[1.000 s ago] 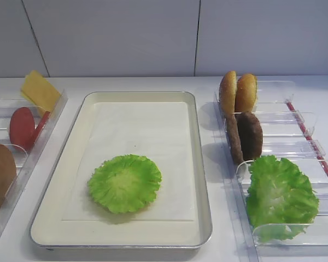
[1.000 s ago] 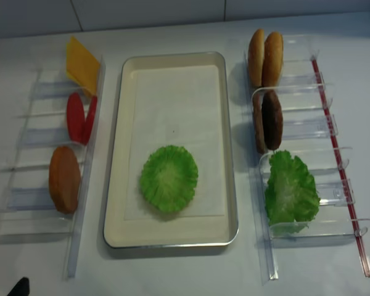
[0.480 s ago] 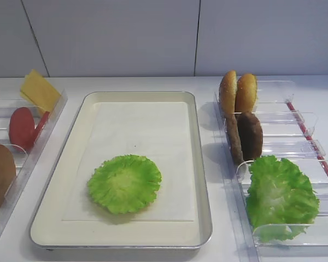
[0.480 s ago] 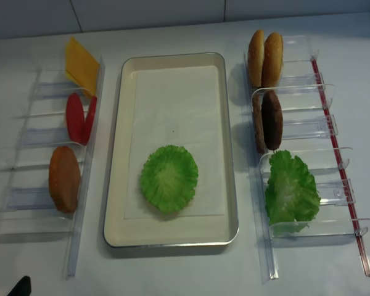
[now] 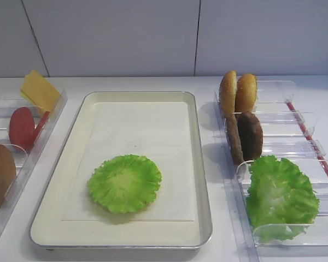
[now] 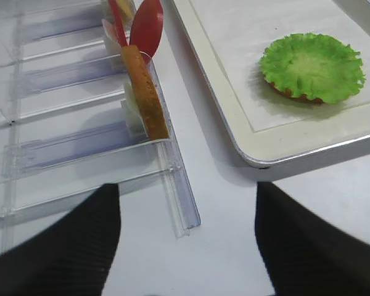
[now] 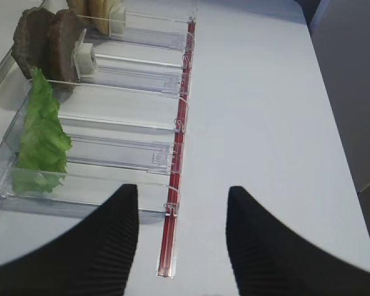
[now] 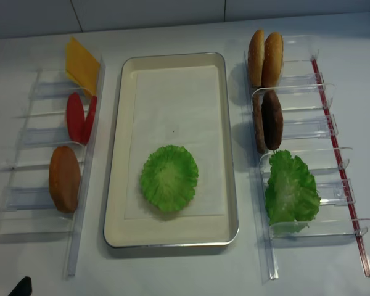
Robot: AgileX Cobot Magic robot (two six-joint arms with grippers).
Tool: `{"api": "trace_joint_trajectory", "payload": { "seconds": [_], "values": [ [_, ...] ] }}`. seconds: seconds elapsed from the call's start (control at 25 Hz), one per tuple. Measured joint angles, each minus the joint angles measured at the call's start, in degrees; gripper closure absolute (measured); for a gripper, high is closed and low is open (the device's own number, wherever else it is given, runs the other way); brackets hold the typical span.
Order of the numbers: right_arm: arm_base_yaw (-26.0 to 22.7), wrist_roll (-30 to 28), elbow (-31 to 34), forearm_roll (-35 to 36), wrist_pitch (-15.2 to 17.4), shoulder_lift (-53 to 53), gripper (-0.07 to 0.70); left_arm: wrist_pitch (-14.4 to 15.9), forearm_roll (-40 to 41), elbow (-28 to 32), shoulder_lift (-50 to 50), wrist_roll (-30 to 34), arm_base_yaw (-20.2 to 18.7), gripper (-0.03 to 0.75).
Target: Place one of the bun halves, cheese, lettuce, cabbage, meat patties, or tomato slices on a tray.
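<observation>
Tray [image 8: 119, 148] sits in the middle of the table, long side running away from the robot, with a paper liner [image 8: 172, 105] on its floor. Lettuce [image 8: 169, 178] lies flat on the liner in the near half; in the left wrist view a brown edge shows under it. The far half of the liner is bare.

Clear bins flank the tray, just beside its long rims. The right bins [image 8: 308, 123] hold two bun halves [image 8: 264, 58] on edge at the far end, then two patties [image 8: 267, 121], then a leaf heap [image 8: 290, 192] nearest. The left bins [image 8: 37, 148] hold cheese [image 8: 81, 64] at the far end, tomato slices [image 8: 79, 117], then one more bun [image 8: 64, 178].

Right gripper [image 7: 180, 237] hangs over bare table beside the near end of the right bins, jaws wide apart, holding and touching nothing. Left gripper [image 6: 188, 237] hovers over the table between the left bins and the tray's near corner, jaws likewise spread, nothing between them.
</observation>
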Motion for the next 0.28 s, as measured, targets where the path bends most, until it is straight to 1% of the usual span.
{"api": "trace_joint_trajectory", "payload": {
  "seconds": [0.28],
  "values": [
    [0.00, 0.00, 0.00, 0.00, 0.00, 0.00, 0.252, 0.00, 0.00, 0.00, 0.00, -0.13, 0.00, 0.243]
  ]
}}
